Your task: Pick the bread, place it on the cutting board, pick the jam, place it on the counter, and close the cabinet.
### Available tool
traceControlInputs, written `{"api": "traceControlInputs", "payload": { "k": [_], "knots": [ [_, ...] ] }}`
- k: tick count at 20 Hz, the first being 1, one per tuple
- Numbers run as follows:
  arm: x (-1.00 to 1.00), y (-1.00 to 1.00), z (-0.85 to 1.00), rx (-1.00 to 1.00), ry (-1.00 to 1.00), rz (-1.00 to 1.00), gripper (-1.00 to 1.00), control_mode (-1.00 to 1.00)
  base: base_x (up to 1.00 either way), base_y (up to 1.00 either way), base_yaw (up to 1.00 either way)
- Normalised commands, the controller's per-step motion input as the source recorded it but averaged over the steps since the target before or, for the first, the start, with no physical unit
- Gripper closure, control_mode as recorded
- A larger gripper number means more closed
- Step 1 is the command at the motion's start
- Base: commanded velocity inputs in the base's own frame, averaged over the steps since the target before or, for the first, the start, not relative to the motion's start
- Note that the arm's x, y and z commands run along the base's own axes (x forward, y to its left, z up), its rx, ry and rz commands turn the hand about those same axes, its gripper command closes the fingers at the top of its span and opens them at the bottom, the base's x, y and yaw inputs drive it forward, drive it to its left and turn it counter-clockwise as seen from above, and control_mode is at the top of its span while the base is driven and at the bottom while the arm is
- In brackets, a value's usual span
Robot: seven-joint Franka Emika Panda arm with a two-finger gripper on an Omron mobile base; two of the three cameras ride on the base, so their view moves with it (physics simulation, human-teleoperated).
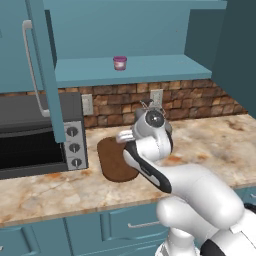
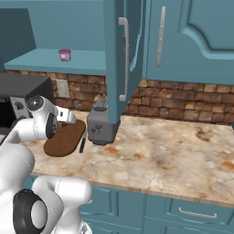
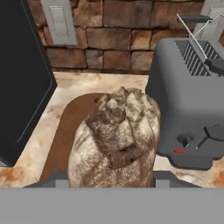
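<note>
The gripper (image 3: 111,181) is closed on the bread (image 3: 114,140), a lumpy, floury tan loaf with a cracked dark crust, pinched between two dark fingertips (image 3: 162,178) at its lower sides. The bread hangs above the cutting board (image 3: 70,127), a flat, smooth, dark brown oval lying on the counter (image 2: 173,146), whose stone surface is marbled beige and orange. To one side of the board stands a boxy grey toaster (image 3: 192,105) with slotted top and a small red mark on its front; to the other, a black microwave (image 1: 35,135) with round knobs. A thin black-handled knife (image 2: 82,144) lies between board and toaster. The backsplash (image 2: 183,103) is rough brown brick with pale outlets. The cabinet (image 2: 121,55) is open, its teal panelled door swung out, long silver bar handle showing. The jam (image 1: 119,63), a squat pink jar with darker lid, sits on the inner shelf (image 1: 150,67)
</note>
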Motion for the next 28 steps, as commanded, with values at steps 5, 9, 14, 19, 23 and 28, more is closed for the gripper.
{"api": "traceControlInputs", "payload": {
  "k": [5,9,14,19,23,28],
  "knots": [
    [0.0,0.05,-0.19,0.0,0.07,0.03,1.0,-1.0,0.0,0.0,0.0],
    [0.0,0.07,-0.19,0.0,0.07,0.03,1.0,-1.0,0.0,0.0,0.0],
    [0.05,0.13,-0.22,0.0,0.03,0.02,1.0,-1.0,0.0,0.0,0.0],
    [0.1,0.03,-0.14,0.0,0.03,0.02,1.0,-1.0,0.0,0.0,0.0],
    [0.11,0.0,-0.19,0.0,0.01,0.02,1.0,-1.0,0.0,0.0,0.0],
    [0.11,0.04,-0.28,0.0,0.0,0.01,1.0,-1.0,0.0,0.0,0.0]
  ]
}}
